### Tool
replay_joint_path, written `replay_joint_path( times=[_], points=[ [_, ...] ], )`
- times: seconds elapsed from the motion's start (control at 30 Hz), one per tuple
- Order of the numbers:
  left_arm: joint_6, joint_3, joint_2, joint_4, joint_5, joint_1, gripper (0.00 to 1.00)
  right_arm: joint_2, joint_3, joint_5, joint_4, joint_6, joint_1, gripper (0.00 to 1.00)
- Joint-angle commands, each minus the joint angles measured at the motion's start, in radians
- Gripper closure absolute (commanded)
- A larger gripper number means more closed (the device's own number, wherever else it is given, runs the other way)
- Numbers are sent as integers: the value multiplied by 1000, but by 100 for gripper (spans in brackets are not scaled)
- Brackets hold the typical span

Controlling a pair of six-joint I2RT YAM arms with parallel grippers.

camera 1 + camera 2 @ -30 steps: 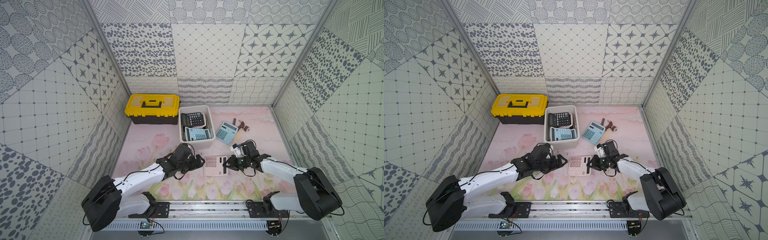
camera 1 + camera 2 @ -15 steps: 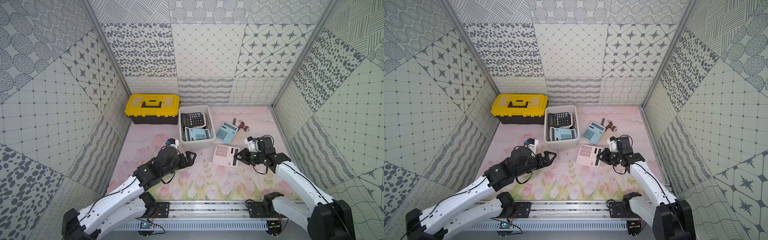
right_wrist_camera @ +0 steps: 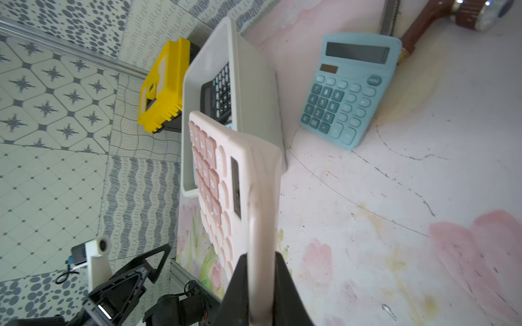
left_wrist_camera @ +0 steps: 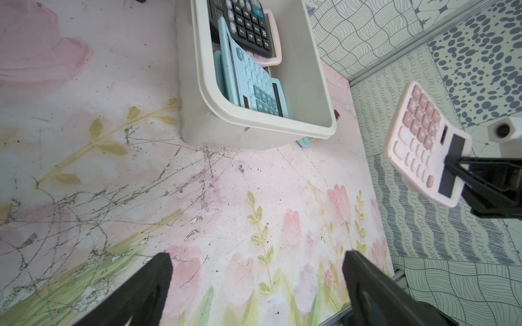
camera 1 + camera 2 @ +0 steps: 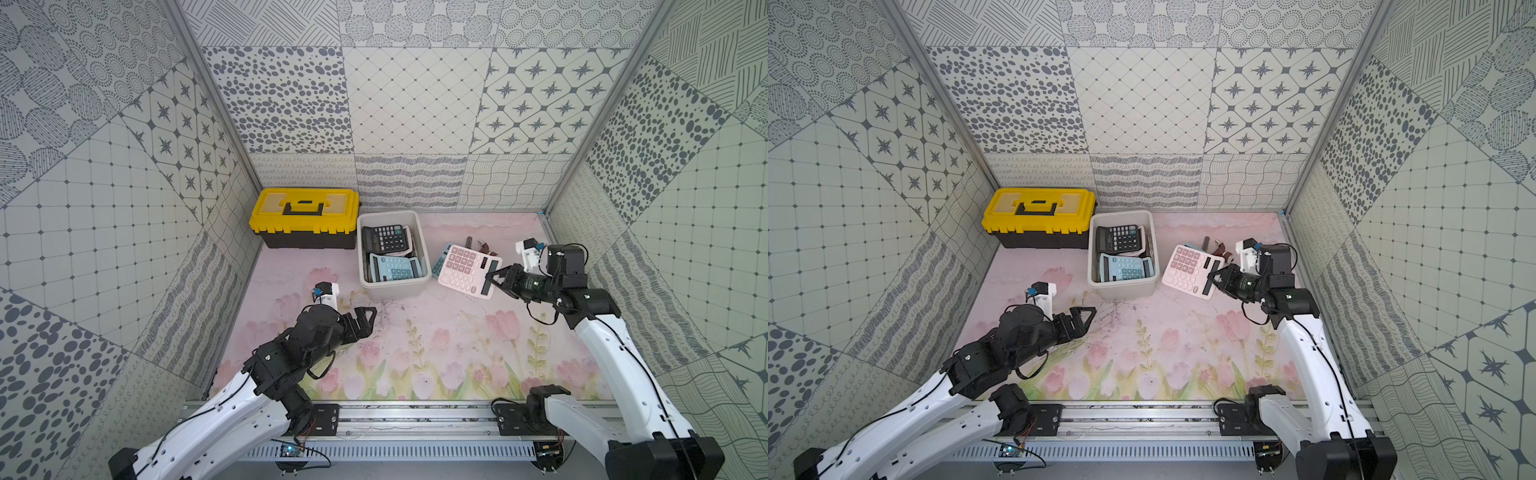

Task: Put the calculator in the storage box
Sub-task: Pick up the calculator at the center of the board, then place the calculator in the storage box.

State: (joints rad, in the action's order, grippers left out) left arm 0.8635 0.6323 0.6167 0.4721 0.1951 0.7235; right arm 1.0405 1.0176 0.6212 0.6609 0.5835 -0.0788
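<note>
Storage box [image 5: 392, 289] sits mid-table with a black calculator [image 5: 384, 239] and a blue calculator [image 5: 395, 268] already in it, so room's tight. The pink calculator [image 5: 463, 268] is up in the air just right of the box, pinched at its display end by the right gripper [image 5: 491, 284]. I'd carry it over the rim, flatten it, go low, then let go. Left gripper [image 5: 368, 318] is empty, jaws spread wide.
</note>
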Motion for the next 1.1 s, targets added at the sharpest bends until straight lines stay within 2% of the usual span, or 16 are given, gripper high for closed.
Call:
replay_joint_path(
  times=[0.0,0.4,0.6,1.07],
  points=[
    [-31,-22,-15,18,43,-4,0,81,92,69,-111,46,-42,100],
    [-37,-29,-22,31,43,-6,0,541,526,5,-132,34,-254,100],
    [-37,-29,-22,35,38,-5,0,764,746,-32,-63,-6,-298,100],
    [-48,-36,13,5,31,-6,0,1162,1246,-127,140,-80,-356,100]
  ],
)
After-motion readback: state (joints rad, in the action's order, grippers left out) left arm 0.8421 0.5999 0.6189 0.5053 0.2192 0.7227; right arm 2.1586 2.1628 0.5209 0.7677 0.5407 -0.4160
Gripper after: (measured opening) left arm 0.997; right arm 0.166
